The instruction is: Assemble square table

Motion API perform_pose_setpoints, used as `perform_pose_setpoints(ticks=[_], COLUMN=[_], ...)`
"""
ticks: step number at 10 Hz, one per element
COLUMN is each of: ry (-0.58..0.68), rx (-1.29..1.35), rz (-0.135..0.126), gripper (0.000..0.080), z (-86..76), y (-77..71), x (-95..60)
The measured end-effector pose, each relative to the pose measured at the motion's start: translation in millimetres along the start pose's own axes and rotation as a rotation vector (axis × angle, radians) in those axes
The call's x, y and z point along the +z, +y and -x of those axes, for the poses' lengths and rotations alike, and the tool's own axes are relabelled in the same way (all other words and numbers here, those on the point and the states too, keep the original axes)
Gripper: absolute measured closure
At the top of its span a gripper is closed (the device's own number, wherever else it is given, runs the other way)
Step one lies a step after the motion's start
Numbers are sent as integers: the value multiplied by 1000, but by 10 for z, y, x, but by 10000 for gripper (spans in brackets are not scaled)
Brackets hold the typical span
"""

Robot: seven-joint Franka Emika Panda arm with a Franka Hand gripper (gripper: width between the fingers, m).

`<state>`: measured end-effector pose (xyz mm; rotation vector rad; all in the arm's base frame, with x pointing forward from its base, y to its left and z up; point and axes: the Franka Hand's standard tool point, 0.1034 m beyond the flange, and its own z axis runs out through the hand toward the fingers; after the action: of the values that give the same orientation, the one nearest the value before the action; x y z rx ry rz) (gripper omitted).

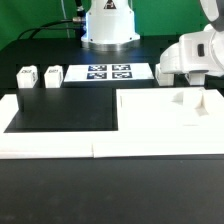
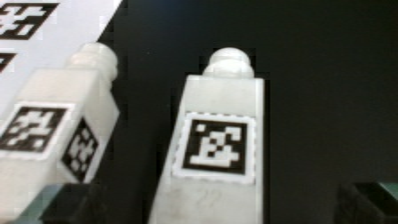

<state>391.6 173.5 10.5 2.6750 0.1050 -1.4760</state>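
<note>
In the wrist view a white leg (image 2: 222, 130) with a black-and-white tag lies on the black table, its round peg end pointing away. My gripper (image 2: 217, 205) is open above its near end, and one dark fingertip (image 2: 64, 203) shows at each side, clear of the leg. A second tagged leg (image 2: 63, 120) lies beside it. In the exterior view the white hand (image 1: 192, 60) hangs at the right, behind the large white square plate (image 1: 150, 118), and partly hides these two legs. Two more legs (image 1: 27, 77) (image 1: 53, 74) lie at the far left.
The marker board (image 1: 105, 72) (image 2: 22, 22) lies between the two pairs of legs. Long white border rails (image 1: 50, 143) frame the black work area at the exterior view's left and front. The robot base (image 1: 108, 25) stands at the back.
</note>
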Motion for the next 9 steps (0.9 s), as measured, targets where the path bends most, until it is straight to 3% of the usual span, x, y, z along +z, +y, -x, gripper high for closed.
perform_pose_setpoints(ticks=[3, 5, 9], ry=[6, 6, 6], rx=[-3, -3, -3], rz=[1, 1, 1], gripper=[174, 510, 508], z=[-11, -11, -10], y=[-12, -13, -13], x=[15, 16, 16])
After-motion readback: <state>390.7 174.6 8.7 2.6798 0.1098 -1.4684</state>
